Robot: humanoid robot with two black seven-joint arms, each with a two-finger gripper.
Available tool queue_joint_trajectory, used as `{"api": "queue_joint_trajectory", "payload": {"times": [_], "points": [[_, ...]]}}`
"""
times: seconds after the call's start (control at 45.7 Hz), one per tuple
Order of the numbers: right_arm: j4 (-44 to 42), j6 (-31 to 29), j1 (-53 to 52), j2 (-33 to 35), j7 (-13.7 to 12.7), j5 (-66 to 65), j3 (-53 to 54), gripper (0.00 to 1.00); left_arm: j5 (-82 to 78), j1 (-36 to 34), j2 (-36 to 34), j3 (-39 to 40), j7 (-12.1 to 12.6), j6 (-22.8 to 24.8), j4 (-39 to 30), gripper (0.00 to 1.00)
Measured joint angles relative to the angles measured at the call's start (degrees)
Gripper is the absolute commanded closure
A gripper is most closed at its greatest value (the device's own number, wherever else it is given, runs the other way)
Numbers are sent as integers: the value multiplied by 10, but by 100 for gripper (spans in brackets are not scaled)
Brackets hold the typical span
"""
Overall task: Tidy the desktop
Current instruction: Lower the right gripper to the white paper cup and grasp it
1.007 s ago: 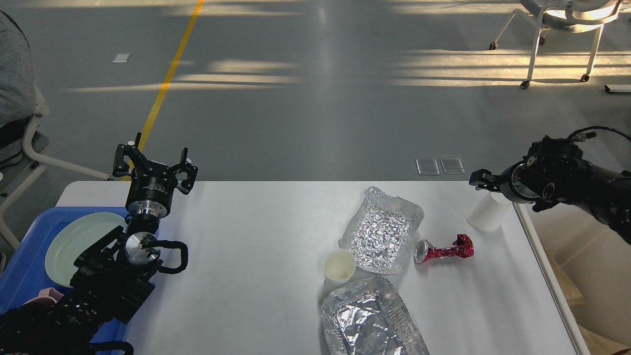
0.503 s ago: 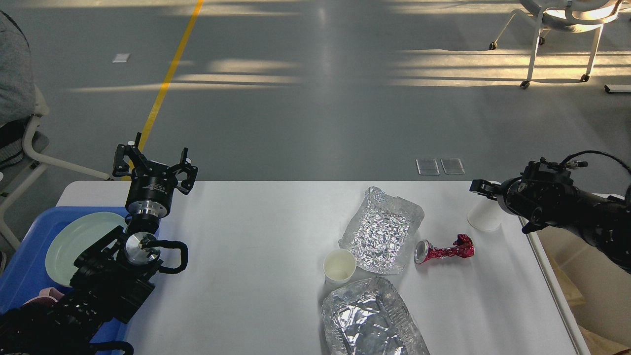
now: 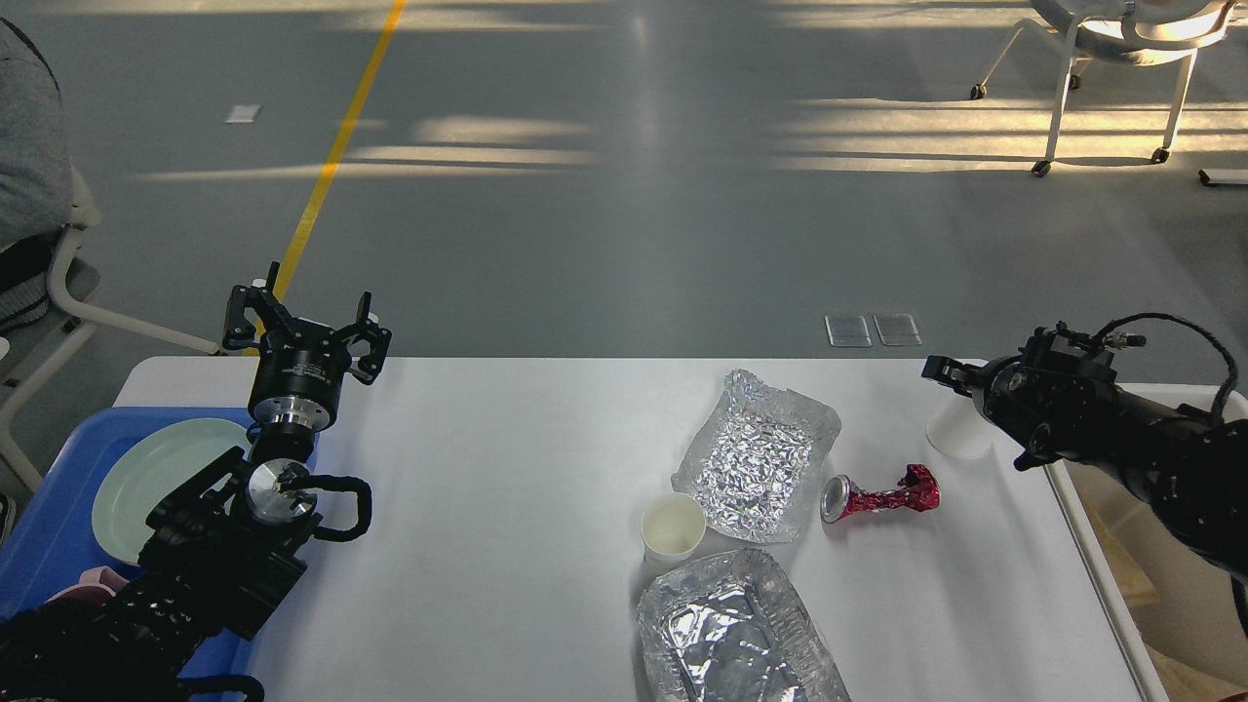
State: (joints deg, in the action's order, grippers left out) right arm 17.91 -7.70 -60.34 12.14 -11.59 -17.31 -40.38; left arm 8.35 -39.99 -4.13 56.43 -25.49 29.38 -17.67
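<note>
White desktop point(image 3: 507, 546) fills lower half of head view, rounded far-left corner visible.

Left gripper point(image 3: 304, 327) raised over far-left part of desktop, fingers spread wide, nothing between them. Just left of it: blue plastic tray point(image 3: 39, 526) at left edge, holding pale green plate point(image 3: 156, 478); a pink item point(image 3: 83, 588) partly hidden at tray's near end, kind not readable.

Right gripper point(image 3: 951, 375) at far-right edge of desktop, seen dark and nearly end-on. White paper cup point(image 3: 958, 434) directly at its tip, upper part hidden behind gripper body; contact likely but fingers not separable, so cannot tell whether spread or closed on cup. Cup base sits at or just above desktop near right edge; cannot tell which.

Remaining items on right half of desktop:
- Crumpled foil sheet point(image 3: 759, 453), lying flat, toward far side.
- Crushed red drink can point(image 3: 877, 495), on its side, open end facing left, just right of foil sheet.
- Small off-white paper cup point(image 3: 673, 526), upright, empty as far as visible, touching or just beside near-left corner of foil sheet.
- Foil tray point(image 3: 731, 634), near edge, cut off by bottom of frame, just beside small cup.

Off-white bin point(image 3: 1102, 575) beside right edge of desktop, rim visible under right arm.

Grey floor beyond, yellow line point(image 3: 336, 146) running away at left; white chair point(image 3: 1111, 58) on castors far right.
</note>
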Motion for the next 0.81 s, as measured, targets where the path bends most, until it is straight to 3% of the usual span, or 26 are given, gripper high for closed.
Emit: {"api": "queue_joint_trajectory", "payload": {"times": [0.372,0.569,0.81], "points": [[-1,4,6,0,0,0,-3,6,0,0,0,0,0,0,0,0],[-12,5,6,-2,0,1,2,17,0,0,0,0,0,0,0,0],[-13,6,6,-16,0,3,3,22,0,0,0,0,0,0,0,0]]}}
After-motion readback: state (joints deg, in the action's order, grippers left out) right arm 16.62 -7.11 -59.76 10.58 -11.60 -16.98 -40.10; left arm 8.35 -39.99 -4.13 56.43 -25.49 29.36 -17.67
